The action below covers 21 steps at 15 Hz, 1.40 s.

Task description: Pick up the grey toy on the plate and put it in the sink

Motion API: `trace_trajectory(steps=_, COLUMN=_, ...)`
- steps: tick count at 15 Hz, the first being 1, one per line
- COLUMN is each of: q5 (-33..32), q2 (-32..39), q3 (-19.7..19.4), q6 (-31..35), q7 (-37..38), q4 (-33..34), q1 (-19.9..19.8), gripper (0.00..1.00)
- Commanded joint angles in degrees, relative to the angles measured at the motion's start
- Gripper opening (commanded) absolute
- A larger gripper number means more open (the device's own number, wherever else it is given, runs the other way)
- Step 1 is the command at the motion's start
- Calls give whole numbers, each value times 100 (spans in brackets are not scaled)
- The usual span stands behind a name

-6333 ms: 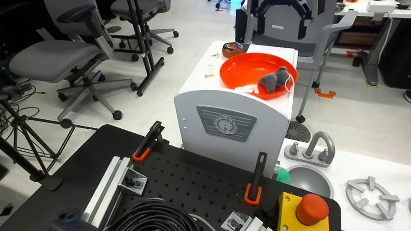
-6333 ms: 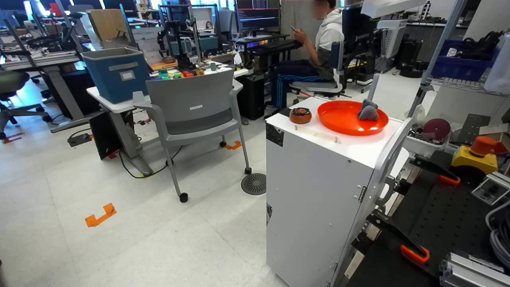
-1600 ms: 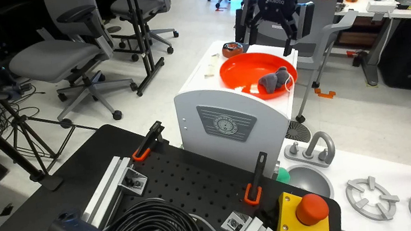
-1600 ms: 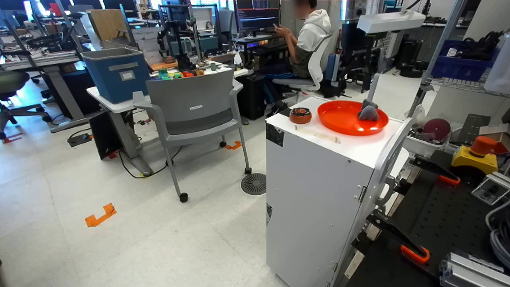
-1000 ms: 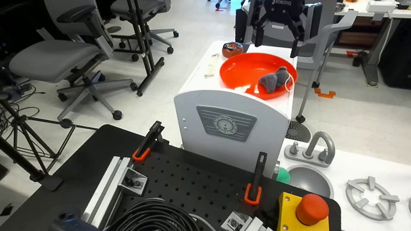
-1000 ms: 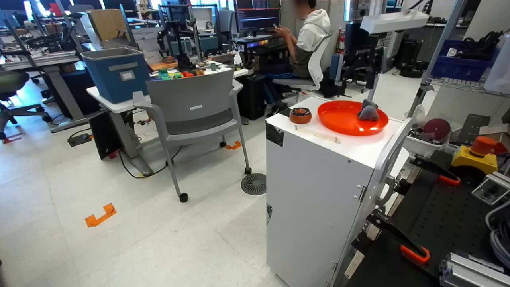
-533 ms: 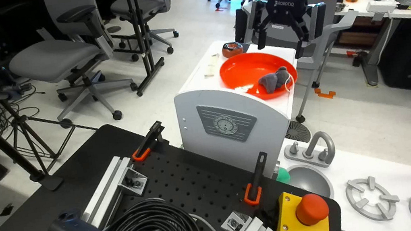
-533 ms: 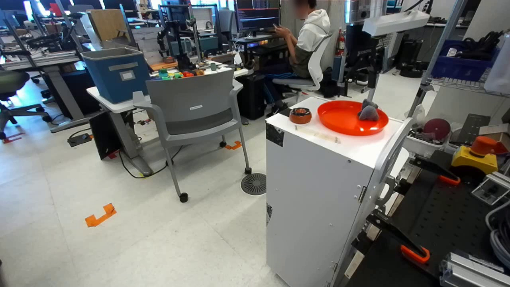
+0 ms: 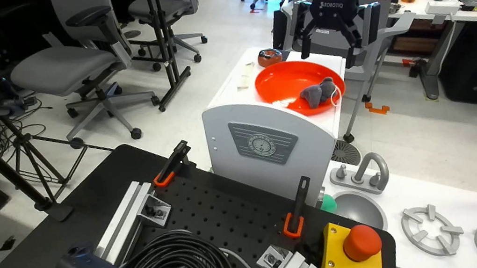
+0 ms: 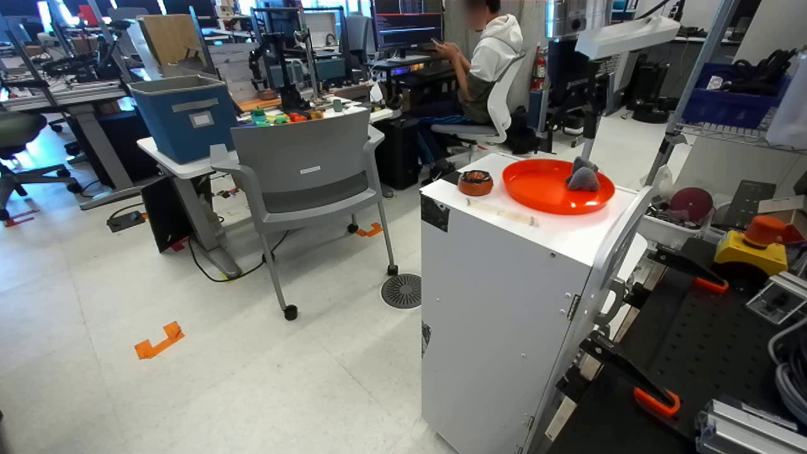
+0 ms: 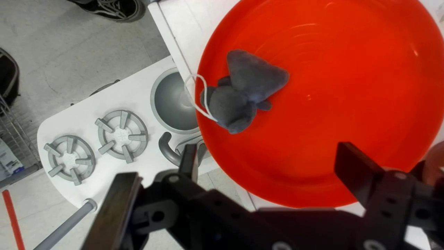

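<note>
One step faces you, by the look of it: the approach to the grey toy (image 11: 239, 92); the grasp has not been made. The toy lies inside the orange plate (image 11: 347, 86), close to the rim on the side toward the sink (image 11: 170, 100), and its white loop (image 11: 206, 95) appears to cross that rim. In an exterior view your hand (image 9: 327, 55) hangs above the plate, clear of the toy, its fingers wide apart with nothing between them. In the wrist view the toy shows ahead of the gap, nearer to the finger that covers part of the grey faucet (image 11: 168, 151).

Your next move calls for a shift toward the toy until the gap comes over its body, then a descent with a finger on each side. Watch that you do not set a fingertip down on the rim and tip the plate. The toy looks plush and should give under a squeeze, so take it around the body, not by the loop. Then lift it past the rim before you carry it to the sink, keeping off the faucet.
</note>
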Motion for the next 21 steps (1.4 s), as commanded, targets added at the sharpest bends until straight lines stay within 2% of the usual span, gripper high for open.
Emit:
trace_trajectory(steps=1, q5=-122, q2=69, q3=-29, q6=10, q7=76, q4=47, q1=30, gripper=100)
trace_trajectory(steps=18, q5=-88, q2=419, q3=-4, q6=-71, q7=26, q4=209, q1=70, gripper=100)
trace_trajectory(steps=19, q5=-98, q2=421, q3=-6, q6=-57, q7=28, q4=206, q1=73, gripper=97)
trace_trajectory(steps=20, q5=-101, q2=419, q3=-7, q6=-34, q7=34, q4=199, q1=75, gripper=74)
trace_trajectory(steps=21, q5=-101, q2=417, q3=-7, q6=13, q7=42, q4=184, q1=76, gripper=72)
